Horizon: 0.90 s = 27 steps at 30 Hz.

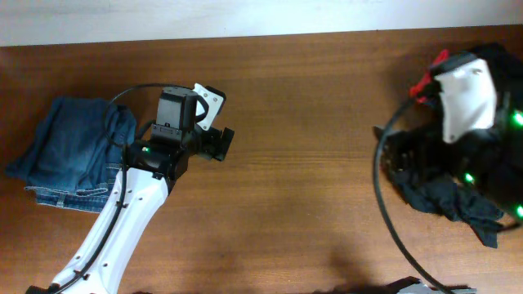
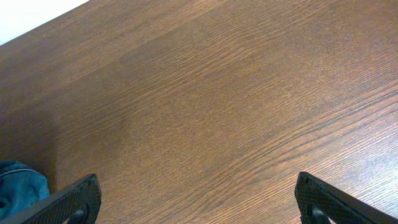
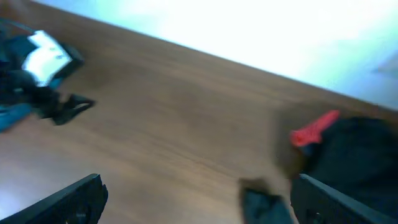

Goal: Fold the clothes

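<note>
The jeans [image 1: 72, 151] lie in a folded bundle at the left end of the table [image 1: 310, 188], flat on the wood, with a pale seam along the near edge. The left arm [image 1: 122, 229] reaches from the near edge to a spot just right of the bundle, and in the overhead view its wrist overlaps the bundle's right edge. The left gripper [image 2: 198, 186] points out over bare wood. Its two fingers [image 2: 68, 202] stand wide apart with nothing between them, and a corner of denim shows just beside the left one in the wrist view.

At the right end, well apart from the jeans, a heap of dark clothes [image 1: 449, 200] lies under the right arm [image 1: 466, 98], with a red thing [image 1: 423, 82] at its far left side. A black cable [image 1: 384, 204] curves along the heap's left side. The right wrist view is blurred, yet the right gripper [image 3: 196, 190] clearly has its prongs spread wide and empty above the table, with a dark scrap of cloth near the right one.
</note>
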### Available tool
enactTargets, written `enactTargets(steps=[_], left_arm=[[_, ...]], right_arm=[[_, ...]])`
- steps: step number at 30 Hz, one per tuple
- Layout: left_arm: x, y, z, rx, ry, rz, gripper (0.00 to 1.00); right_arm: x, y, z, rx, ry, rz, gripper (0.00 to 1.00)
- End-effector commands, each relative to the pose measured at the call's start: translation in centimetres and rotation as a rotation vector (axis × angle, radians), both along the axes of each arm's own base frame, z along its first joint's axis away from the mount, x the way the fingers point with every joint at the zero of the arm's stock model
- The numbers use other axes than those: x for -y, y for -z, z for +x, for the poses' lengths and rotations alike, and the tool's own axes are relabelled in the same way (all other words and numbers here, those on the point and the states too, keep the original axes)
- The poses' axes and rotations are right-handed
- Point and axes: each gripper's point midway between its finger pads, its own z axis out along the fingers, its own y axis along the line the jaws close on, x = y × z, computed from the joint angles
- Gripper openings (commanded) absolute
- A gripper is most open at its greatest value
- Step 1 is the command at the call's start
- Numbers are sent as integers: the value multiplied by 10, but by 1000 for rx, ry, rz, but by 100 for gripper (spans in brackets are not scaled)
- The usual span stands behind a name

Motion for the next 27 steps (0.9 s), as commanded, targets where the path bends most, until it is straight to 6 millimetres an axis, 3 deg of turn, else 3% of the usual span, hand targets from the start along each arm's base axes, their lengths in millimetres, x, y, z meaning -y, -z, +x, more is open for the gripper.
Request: enactTargets(steps=[1, 7, 11, 15, 18, 20, 21, 23, 27], left_arm=[[0, -4, 3, 14, 6, 15, 99], [0, -4, 3, 14, 6, 16, 99], [0, -4, 3, 14, 6, 15, 99], [0, -4, 3, 14, 6, 15, 99], [0, -4, 3, 14, 6, 15, 99], [0, -4, 3, 14, 6, 15, 99], [0, -4, 3, 14, 6, 15, 99], [0, -4, 3, 14, 6, 15, 99], [0, -4, 3, 14, 6, 15, 99]], right_arm=[[29, -25, -29, 141, 52, -80, 99], [59, -44, -77, 267, 129, -77, 99], [70, -28, -90, 232, 174, -91, 99], [77, -3, -85, 204, 245, -92, 99], [85, 34, -71, 209, 317, -96, 99], [87, 68, -62, 204, 338, -88, 99], [86, 100, -58, 183, 339, -78, 99], [82, 142, -54, 151, 325, -60, 99], [71, 211, -44, 135, 276, -15, 99]])
